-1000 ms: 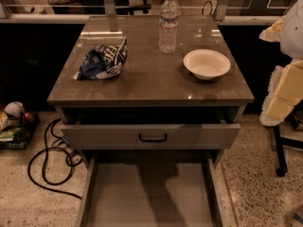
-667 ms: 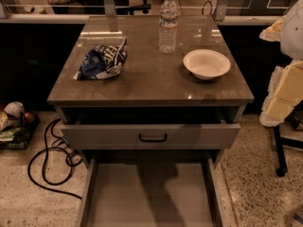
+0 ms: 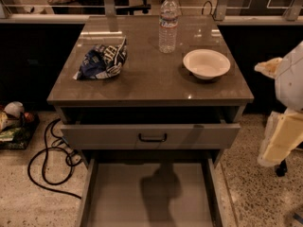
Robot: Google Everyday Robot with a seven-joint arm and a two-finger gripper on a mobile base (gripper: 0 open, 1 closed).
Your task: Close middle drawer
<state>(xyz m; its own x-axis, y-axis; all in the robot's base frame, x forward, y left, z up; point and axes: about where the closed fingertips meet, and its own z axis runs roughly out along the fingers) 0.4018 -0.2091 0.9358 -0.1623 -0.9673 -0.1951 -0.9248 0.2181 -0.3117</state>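
Observation:
The middle drawer (image 3: 151, 193) is pulled far out toward me below the cabinet top. I see its long, shallow, plain tray interior with a shadow across it. Its front and handle are below the bottom edge of the view. Above it, the taller top drawer (image 3: 109, 136) with a black bar handle (image 3: 152, 137) stands slightly open. My gripper (image 3: 279, 141) is the pale cream part at the right edge, beside the cabinet's right side. It is apart from both drawers and holds nothing that I can see.
On the brown cabinet top (image 3: 142, 79) lie a blue chip bag (image 3: 102, 59), a water bottle (image 3: 168, 23) and a white bowl (image 3: 206, 63). A black cable (image 3: 47, 160) loops on the floor at left, near some clutter (image 3: 14, 122).

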